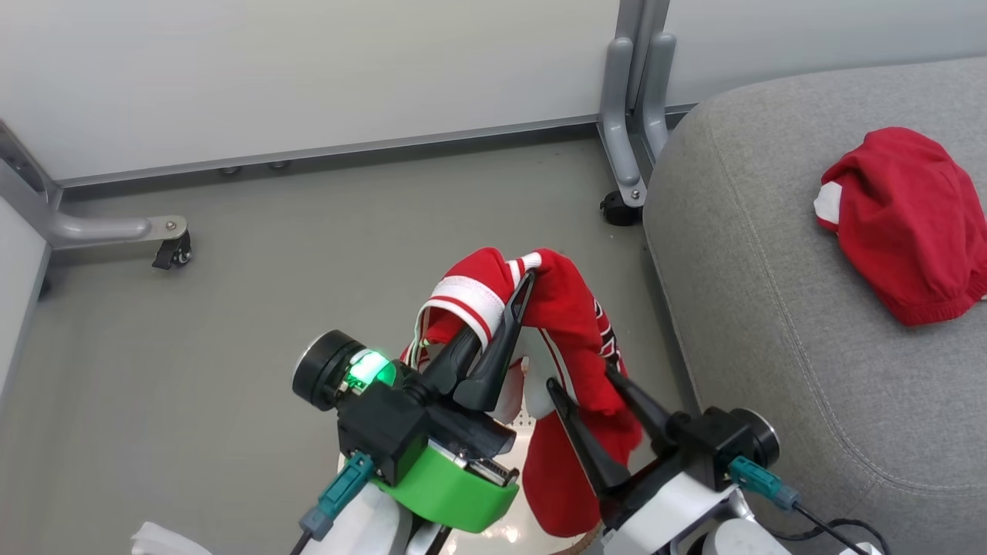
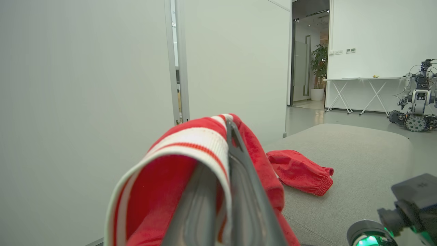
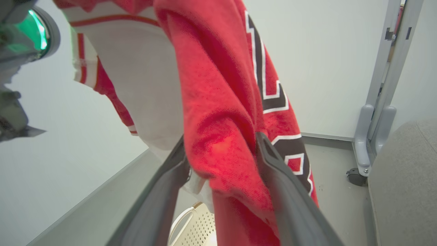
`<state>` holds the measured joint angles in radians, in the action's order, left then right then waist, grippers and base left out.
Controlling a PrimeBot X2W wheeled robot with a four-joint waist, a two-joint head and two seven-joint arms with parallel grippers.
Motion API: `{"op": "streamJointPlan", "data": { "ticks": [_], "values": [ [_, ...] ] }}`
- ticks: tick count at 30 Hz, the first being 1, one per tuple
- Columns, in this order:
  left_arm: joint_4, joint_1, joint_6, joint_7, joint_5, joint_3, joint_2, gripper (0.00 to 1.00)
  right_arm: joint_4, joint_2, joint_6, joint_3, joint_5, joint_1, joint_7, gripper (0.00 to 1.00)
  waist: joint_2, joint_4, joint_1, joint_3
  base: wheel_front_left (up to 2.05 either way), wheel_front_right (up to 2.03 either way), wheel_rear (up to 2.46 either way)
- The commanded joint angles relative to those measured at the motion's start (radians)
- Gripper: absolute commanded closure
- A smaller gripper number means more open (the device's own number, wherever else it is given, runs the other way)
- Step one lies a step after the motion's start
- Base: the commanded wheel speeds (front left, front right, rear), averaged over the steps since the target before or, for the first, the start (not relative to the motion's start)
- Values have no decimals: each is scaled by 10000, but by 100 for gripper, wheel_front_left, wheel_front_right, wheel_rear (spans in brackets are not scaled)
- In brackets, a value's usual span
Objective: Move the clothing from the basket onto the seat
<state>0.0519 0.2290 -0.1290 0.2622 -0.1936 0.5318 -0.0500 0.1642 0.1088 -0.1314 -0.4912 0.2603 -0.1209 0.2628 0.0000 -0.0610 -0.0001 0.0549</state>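
Note:
A red garment (image 1: 567, 308) with white striped trim hangs in the air above the basket (image 1: 530, 422). My left gripper (image 1: 527, 279) is shut on its striped cuff, seen close in the left wrist view (image 2: 228, 124). Lower down, my right gripper (image 1: 582, 378) stands open, with the hanging red fabric (image 3: 218, 85) between its two fingers (image 3: 269, 164). A bit of the cream perforated basket (image 3: 198, 225) shows beneath. The grey seat (image 1: 771, 308) lies to the right. A second red garment (image 1: 906, 223) rests on it, apart from both grippers.
White partition panels stand behind on grey legs with castors (image 1: 626, 162) (image 1: 166, 235); one leg is close to the seat's corner. Grey floor (image 1: 308, 254) lies to the left. In the left wrist view another robot (image 2: 416, 99) and a folding table (image 2: 358, 80) stand far off.

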Motion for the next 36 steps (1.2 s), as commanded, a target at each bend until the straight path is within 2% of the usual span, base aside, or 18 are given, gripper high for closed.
{"op": "streamJointPlan", "data": {
  "ticks": [1, 23, 24, 25, 26, 36],
  "values": [
    [-58, 182, -23, 36, 83, -15, -17, 100, 88, 14, 14, -79, 138, 154, 29, 100, 0, -4, 1, 54, 0, 0, 0],
    [-570, 241, -24, 36, 627, -445, -104, 100, 56, 170, 14, -243, 288, -63, 29, 100, 0, -77, 1, 308, 0, 0, 0],
    [-600, 211, -9, 38, 650, -475, -104, 93, 65, 173, 14, -239, 288, -53, 29, 100, 0, -73, 1, 294, 0, 0, 0],
    [-680, 162, 28, 36, 692, -507, -115, 55, 72, 176, 14, -232, 286, -35, 29, 100, 0, -69, 1, 275, 0, 0, 0],
    [-730, 129, 64, 36, 725, -532, -122, 0, 78, 180, 14, -227, 284, -20, 29, 100, 0, -65, 1, 259, 0, 0, 0],
    [-940, -47, 207, 36, 824, -744, -122, 0, 124, 222, 12, -227, 263, 141, 29, 100, 0, -77, 1, 57, 0, 0, 0]
  ]
}}
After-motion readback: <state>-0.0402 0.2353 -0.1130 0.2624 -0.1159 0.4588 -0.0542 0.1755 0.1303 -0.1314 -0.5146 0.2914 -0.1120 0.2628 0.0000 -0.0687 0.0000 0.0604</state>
